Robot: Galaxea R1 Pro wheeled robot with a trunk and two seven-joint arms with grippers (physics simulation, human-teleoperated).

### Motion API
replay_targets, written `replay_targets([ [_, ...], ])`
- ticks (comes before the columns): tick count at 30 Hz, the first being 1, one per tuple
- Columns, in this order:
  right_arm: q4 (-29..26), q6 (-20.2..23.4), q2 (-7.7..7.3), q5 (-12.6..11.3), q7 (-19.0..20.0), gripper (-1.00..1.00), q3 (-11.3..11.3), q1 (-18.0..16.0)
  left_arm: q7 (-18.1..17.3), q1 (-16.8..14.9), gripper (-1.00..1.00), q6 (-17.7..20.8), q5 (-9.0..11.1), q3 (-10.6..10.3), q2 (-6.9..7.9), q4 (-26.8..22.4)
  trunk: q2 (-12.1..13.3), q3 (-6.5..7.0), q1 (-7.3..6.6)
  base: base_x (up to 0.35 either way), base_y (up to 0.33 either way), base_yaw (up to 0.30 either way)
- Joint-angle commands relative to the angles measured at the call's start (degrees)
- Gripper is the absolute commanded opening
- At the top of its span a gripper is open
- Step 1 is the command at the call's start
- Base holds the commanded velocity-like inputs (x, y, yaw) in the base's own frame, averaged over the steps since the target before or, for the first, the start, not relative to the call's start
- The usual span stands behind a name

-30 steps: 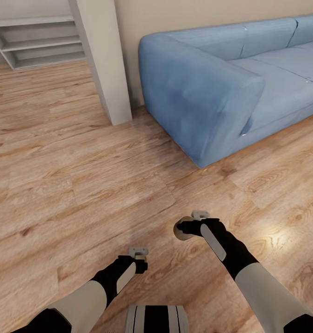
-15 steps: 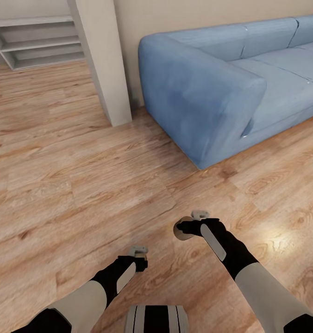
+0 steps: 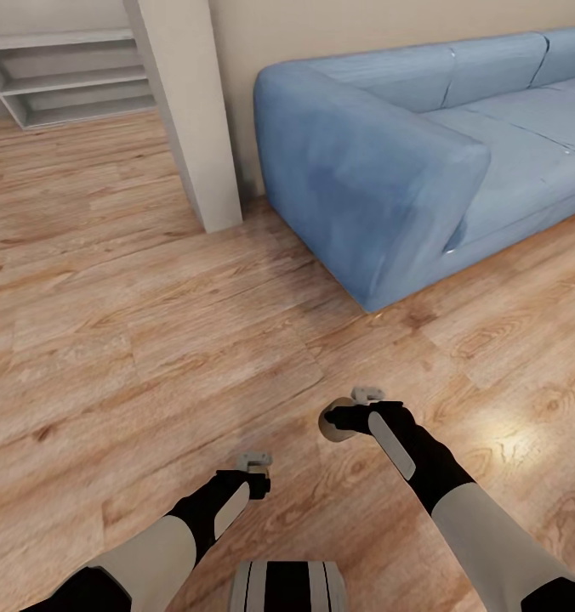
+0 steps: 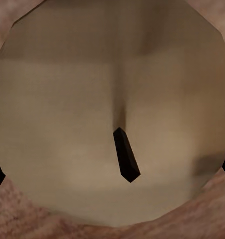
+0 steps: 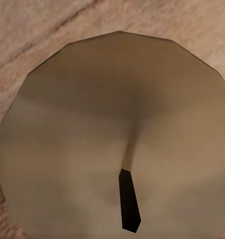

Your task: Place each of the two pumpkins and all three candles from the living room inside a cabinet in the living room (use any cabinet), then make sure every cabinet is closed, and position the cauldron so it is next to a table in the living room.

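1. The left claw (image 3: 255, 463) and the right claw (image 3: 366, 396) hang low over the pale plank floor (image 3: 151, 340), in front of the robot's trunk.
2. Each wrist view looks straight down on a stubby cream-beige cylindrical candle with a dark wick: one at the left claw (image 4: 112, 114), one at the right (image 5: 117, 139). In the head view the right one shows as a beige disc (image 3: 332, 425) under the wrist.
3. Both claws appear clamped on their candles, though no finger is plainly seen.
4. A long blue fabric sofa (image 3: 389, 153) stands ahead to the right, a pale square pillar (image 3: 194, 110) beside its arm, and grey shelving (image 3: 66, 76) sits far left.
5. Judged step: carrying two candles toward a cabinet.
6. Risks:
   - A smooth candle could slip during a jolt or sharp turn.
   - The base or right arm could clip the sofa corner if it turns too tightly.
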Motion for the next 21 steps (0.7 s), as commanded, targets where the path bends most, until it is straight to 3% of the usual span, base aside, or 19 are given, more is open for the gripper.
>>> replay_targets([
  [1,-0.10,0.09,-0.08,-0.65,-0.58,-1.00,0.23,-0.05,0.44,-0.03,-1.00,0.21,0.28,-0.32,0.00,-0.07,-0.02,-0.04,-0.01,0.000,0.000,0.000],
  [12,-0.03,0.03,-0.08,-0.57,-0.54,-1.00,0.23,-0.03,0.44,-0.03,-1.00,0.21,0.31,-0.32,0.00,-0.13,-0.02,-0.04,-0.01,0.000,0.000,0.000],
  [21,0.07,-0.27,-0.08,-0.55,-0.64,-1.00,0.23,0.32,0.44,-0.03,-1.00,0.40,1.45,-0.26,0.05,-0.28,0.10,1.95,-0.24,0.000,0.000,0.000],
])
